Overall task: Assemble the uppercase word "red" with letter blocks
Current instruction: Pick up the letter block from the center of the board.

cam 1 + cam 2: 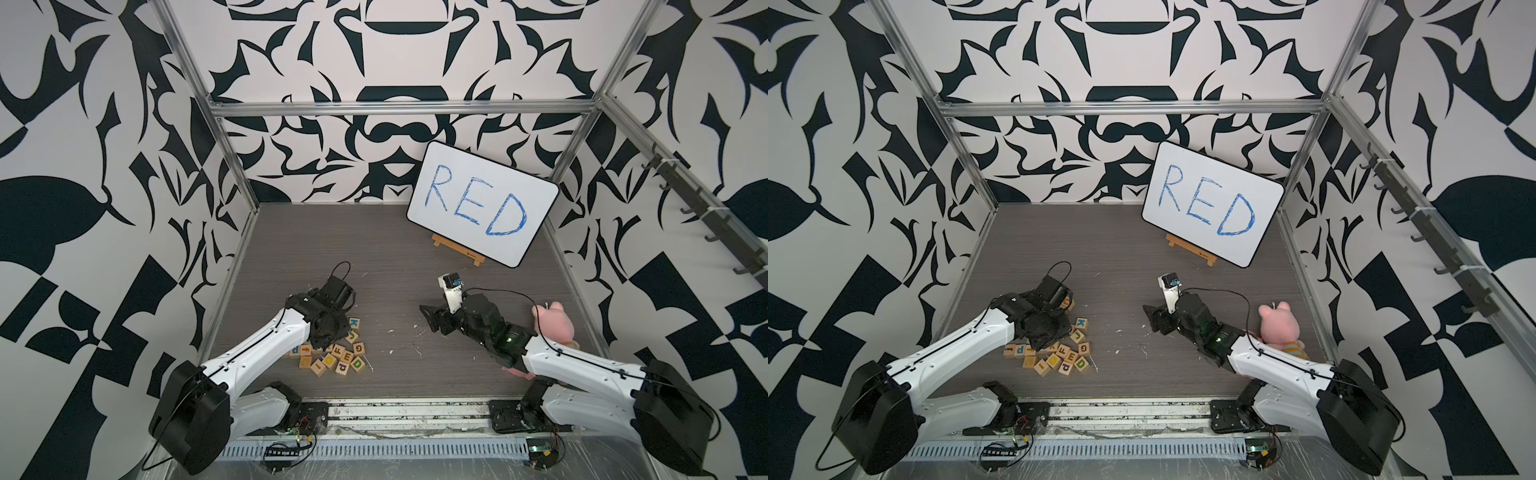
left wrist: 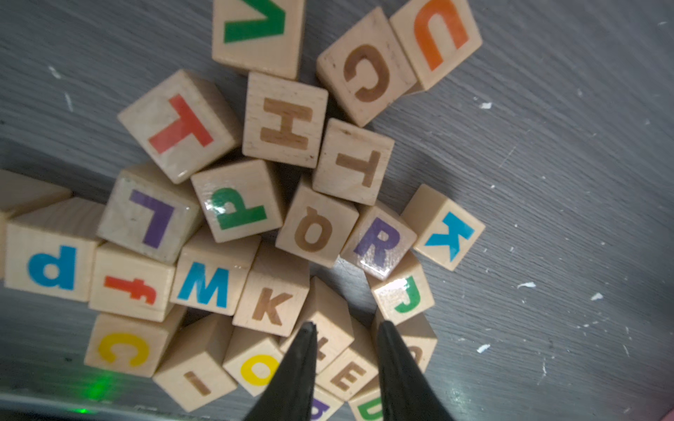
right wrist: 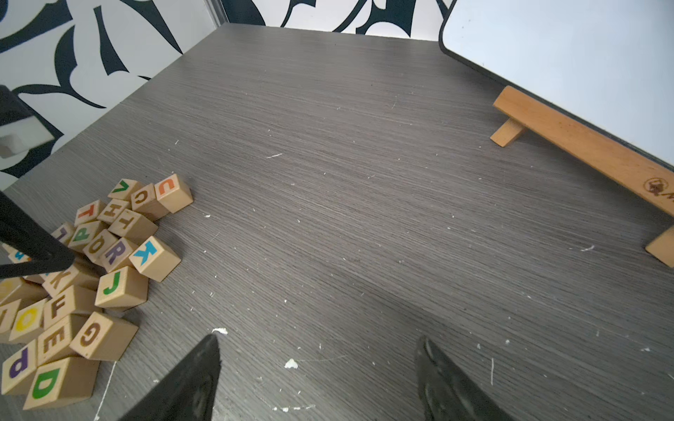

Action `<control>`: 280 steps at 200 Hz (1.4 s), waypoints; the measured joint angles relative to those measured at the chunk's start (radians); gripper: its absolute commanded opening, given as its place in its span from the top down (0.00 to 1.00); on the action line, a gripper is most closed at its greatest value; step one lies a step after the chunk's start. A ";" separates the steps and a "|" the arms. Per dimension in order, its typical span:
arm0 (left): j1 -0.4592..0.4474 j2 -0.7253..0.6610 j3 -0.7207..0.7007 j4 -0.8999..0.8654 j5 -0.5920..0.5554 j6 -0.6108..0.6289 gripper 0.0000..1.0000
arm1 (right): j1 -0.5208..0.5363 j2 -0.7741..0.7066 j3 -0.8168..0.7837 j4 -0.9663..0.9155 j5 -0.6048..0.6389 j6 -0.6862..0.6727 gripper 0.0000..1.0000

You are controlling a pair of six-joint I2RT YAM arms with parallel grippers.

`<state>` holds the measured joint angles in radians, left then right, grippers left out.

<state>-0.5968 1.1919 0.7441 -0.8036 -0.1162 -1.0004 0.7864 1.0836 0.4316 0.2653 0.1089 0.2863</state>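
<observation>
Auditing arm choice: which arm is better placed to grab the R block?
Left. The left end effector hangs over the block pile near the purple R block; the right end effector is open over bare table, apart.

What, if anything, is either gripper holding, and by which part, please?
The right gripper is open and empty. The left gripper is part open over the letter blocks, and it is empty too.
</observation>
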 measured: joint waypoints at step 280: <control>0.000 0.108 0.005 0.068 -0.008 0.161 0.64 | 0.000 0.022 -0.034 0.077 0.015 -0.002 0.16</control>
<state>-0.5968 1.2995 0.7494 -0.7353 -0.1246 -0.8391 0.7864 1.1053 0.3981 0.3420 0.1242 0.2848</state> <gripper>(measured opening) 0.353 0.840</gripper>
